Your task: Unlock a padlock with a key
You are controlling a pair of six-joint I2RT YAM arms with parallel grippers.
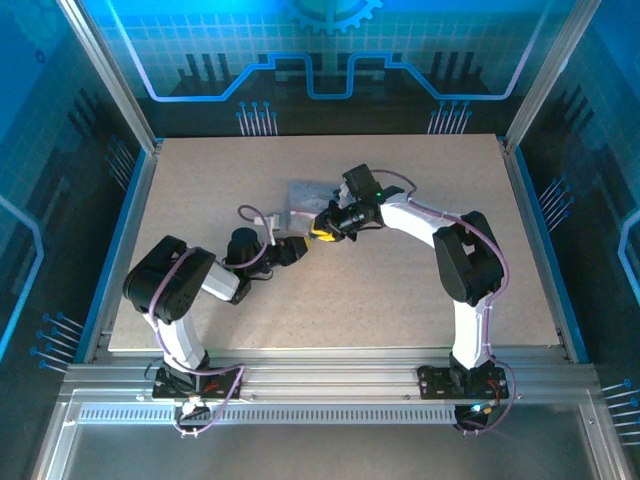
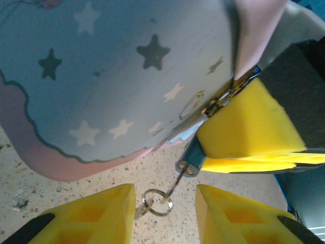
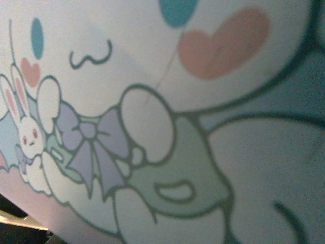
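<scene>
In the left wrist view the padlock (image 2: 194, 154) is a small blue-grey barrel poking out from between the yellow fingers (image 2: 244, 127) of my right gripper (image 1: 322, 233), which is shut on it. The key (image 2: 179, 179) sticks in the keyhole at the padlock's lower end, and its wire ring (image 2: 157, 202) hangs well above the table. My left gripper (image 2: 165, 216) is open, with one yellow finger on each side of the ring and neither touching it. From above, the two grippers meet tip to tip beside the tin, and the left gripper (image 1: 298, 247) sits lower left of the right one.
A pale tin (image 2: 111, 76) with stars and a pink edge lies right behind the padlock; its metal clasp (image 2: 223, 99) is beside the right fingers. Its cartoon print (image 3: 152, 127) is pressed close to the right wrist camera. The tin (image 1: 303, 196) lies mid-table on speckled board (image 1: 400, 290).
</scene>
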